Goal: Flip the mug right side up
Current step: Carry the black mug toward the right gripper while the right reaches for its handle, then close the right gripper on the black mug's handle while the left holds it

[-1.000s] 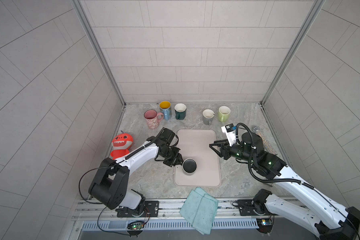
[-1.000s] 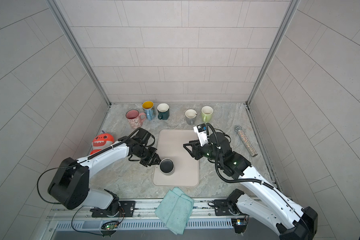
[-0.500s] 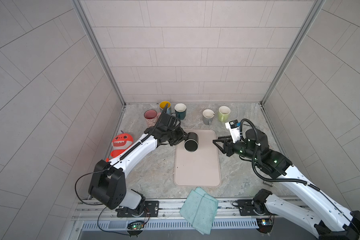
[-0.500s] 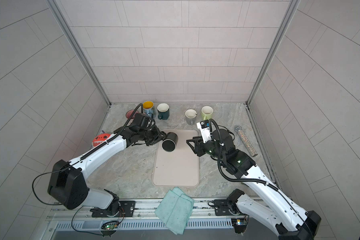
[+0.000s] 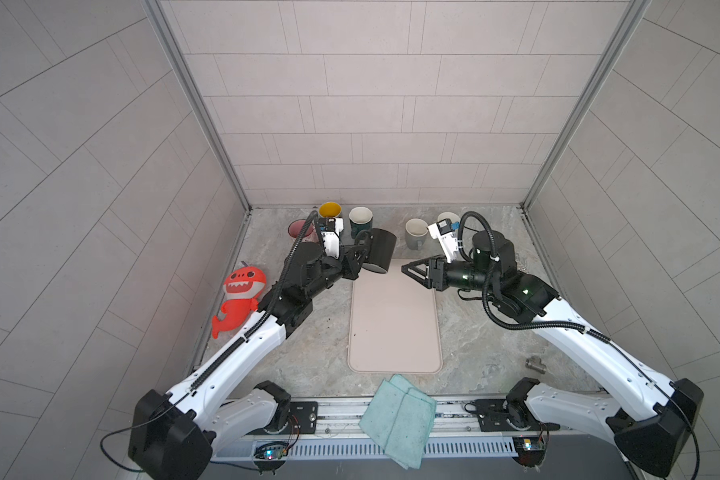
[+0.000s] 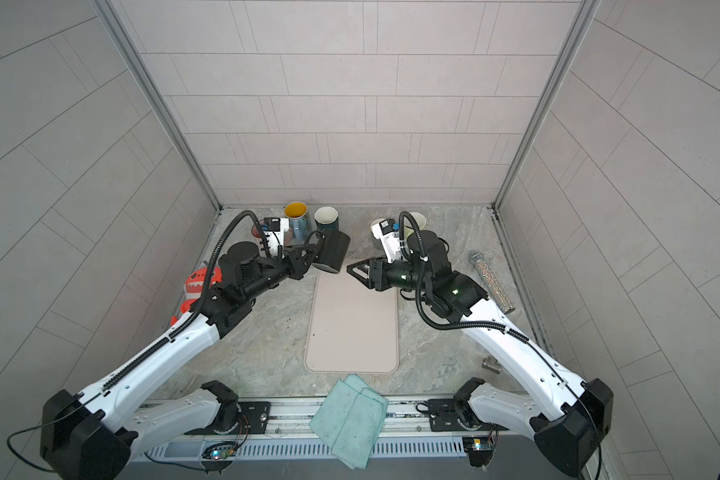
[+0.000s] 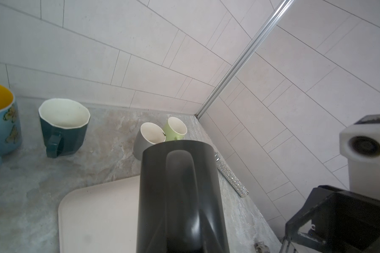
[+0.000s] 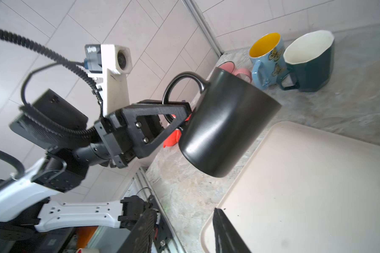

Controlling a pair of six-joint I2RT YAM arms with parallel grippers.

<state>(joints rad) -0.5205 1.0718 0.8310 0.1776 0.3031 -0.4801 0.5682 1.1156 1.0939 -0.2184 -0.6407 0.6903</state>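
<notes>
The black mug (image 5: 381, 251) (image 6: 333, 251) hangs in the air over the far end of the beige mat (image 5: 393, 324). It is tipped about onto its side, rounded base end towards the front, and its opening does not show. My left gripper (image 5: 360, 255) (image 8: 184, 111) is shut on the mug's handle. In the left wrist view the mug (image 7: 180, 192) hides those jaws. My right gripper (image 5: 408, 270) (image 8: 184, 232) is open and empty. It points at the mug (image 8: 226, 124) from the right, a short gap away.
Upright mugs line the back wall: pink (image 5: 298, 228), blue with yellow inside (image 5: 329, 210), dark teal (image 5: 360, 218), grey (image 5: 415, 232), green (image 7: 176, 131). A red toy (image 5: 242, 291) lies left, a glitter tube (image 6: 491, 282) right, a teal cloth (image 5: 400, 415) in front.
The left gripper has lifted the mug off the mat's near part, where it stood upside down, carried it to the far end and turned it sideways. The right gripper has moved slightly inward.
</notes>
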